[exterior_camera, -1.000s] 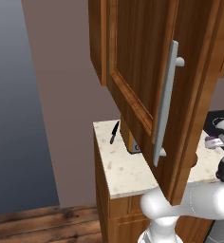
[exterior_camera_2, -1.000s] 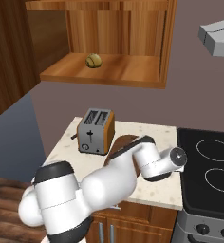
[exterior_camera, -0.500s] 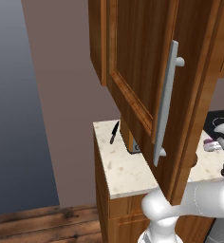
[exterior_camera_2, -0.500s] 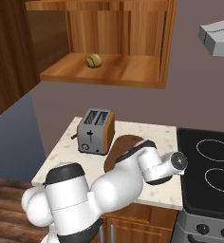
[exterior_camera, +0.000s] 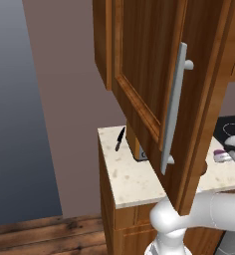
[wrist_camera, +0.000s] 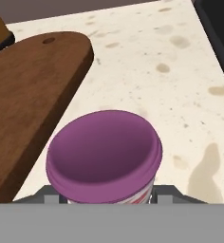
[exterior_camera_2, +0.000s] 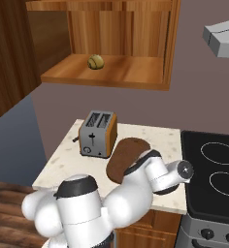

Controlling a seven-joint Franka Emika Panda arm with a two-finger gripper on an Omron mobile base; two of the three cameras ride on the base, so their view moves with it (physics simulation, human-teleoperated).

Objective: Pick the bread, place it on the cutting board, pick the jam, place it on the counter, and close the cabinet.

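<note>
Hand view looks down into the squat purple jam jar point(wrist_camera: 104, 155) with its lighter pinkish side, which sits right at the fingers' end of the frame. Grey finger parts flank its base on both sides, so the fingers point(wrist_camera: 107, 195) stand apart around the jar; whether they press it I cannot tell. The jar is over the cream speckled stone worktop point(wrist_camera: 180, 85), just beside the rounded end of the dark brown wooden cutting board point(wrist_camera: 28, 99), which has a small hole near its tip. From the right base camera, the small lumpy golden bun point(exterior_camera_2: 95, 61) rests on the shelf of the open medium-brown wood wall cabinet point(exterior_camera_2: 106, 72), well above a silver and orange toaster point(exterior_camera_2: 98, 134) standing just beside the board. From the left base camera, the cabinet's recessed-panel door point(exterior_camera: 149, 69) hangs open with its long silver bar handle point(exterior_camera: 173, 107), and a black knife point(exterior_camera: 119, 139) lies on the worktop.
</note>
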